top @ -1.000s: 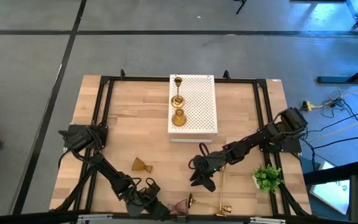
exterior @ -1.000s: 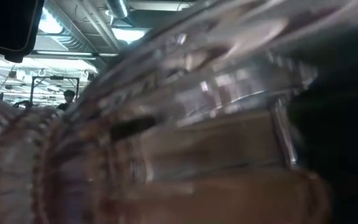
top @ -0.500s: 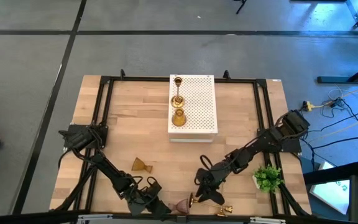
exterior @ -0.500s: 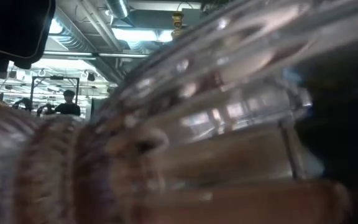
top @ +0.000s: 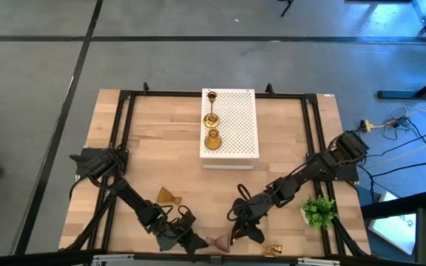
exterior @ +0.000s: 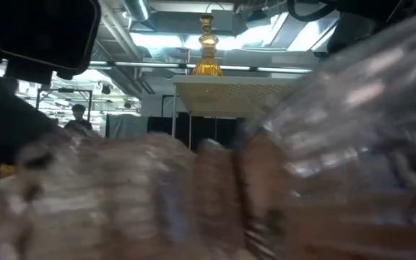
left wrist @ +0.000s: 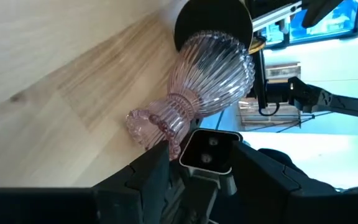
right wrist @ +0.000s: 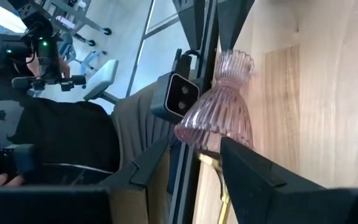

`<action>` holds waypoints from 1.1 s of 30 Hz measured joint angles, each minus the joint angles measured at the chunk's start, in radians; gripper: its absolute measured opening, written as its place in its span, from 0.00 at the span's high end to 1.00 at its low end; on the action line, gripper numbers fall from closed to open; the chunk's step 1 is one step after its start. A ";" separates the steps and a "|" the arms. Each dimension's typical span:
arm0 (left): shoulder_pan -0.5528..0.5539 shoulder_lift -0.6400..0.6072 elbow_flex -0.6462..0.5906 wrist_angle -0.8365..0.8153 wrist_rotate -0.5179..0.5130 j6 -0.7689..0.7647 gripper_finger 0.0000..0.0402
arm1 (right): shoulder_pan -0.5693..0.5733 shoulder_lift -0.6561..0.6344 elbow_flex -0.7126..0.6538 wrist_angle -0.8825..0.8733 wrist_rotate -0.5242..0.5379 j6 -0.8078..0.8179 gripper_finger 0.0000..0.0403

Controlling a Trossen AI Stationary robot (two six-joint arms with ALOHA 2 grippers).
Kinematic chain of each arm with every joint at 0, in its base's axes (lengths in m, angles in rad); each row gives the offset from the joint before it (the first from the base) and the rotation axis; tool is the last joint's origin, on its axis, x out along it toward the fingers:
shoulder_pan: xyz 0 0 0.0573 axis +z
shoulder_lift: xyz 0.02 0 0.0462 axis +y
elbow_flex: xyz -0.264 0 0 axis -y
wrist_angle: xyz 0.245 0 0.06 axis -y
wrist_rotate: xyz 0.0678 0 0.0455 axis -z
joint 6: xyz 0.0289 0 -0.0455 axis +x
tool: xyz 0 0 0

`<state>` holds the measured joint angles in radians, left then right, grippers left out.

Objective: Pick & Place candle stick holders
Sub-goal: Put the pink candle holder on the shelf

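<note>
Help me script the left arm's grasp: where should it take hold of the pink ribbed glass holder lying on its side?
Probably the narrow waist just above the frilled foot, approached from the foot end. The pink glass holder lies on its side, foot toward the open left gripper; its bowl flares wide and the right gripper crowds that end.
</note>
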<state>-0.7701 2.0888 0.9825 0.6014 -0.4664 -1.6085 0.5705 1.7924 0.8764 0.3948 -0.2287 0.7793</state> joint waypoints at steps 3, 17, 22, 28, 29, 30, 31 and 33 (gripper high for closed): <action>0.014 0.002 0.013 -0.012 0.017 0.010 0.59 | 0.000 0.000 0.000 -0.006 0.000 0.003 0.64; 0.019 0.001 0.027 -0.093 -0.131 0.127 0.59 | -0.013 0.000 0.000 0.007 -0.079 0.180 0.64; -0.008 0.002 0.026 -0.131 -0.210 0.142 0.59 | 0.004 0.000 0.001 0.107 -0.079 0.264 0.64; -0.041 -0.001 0.027 -0.193 -0.263 0.129 0.59 | 0.070 0.000 0.002 0.141 -0.023 0.388 0.64; -0.043 -0.001 0.027 -0.195 -0.265 0.123 0.59 | 0.080 0.000 0.002 0.136 0.012 0.410 0.64; -0.045 -0.001 0.027 -0.196 -0.266 0.119 0.59 | 0.090 0.000 0.002 0.131 0.053 0.429 0.64; -0.047 -0.001 0.027 -0.197 -0.269 0.110 0.59 | 0.099 0.000 0.002 0.126 0.104 0.446 0.64; -0.051 -0.002 0.027 -0.200 -0.269 0.087 0.59 | 0.117 0.000 0.002 0.119 0.207 0.471 0.64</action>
<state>-0.8215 2.0869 1.0092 0.4019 -0.7357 -1.5210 0.6878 1.7920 0.8780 0.5140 -0.0218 1.2501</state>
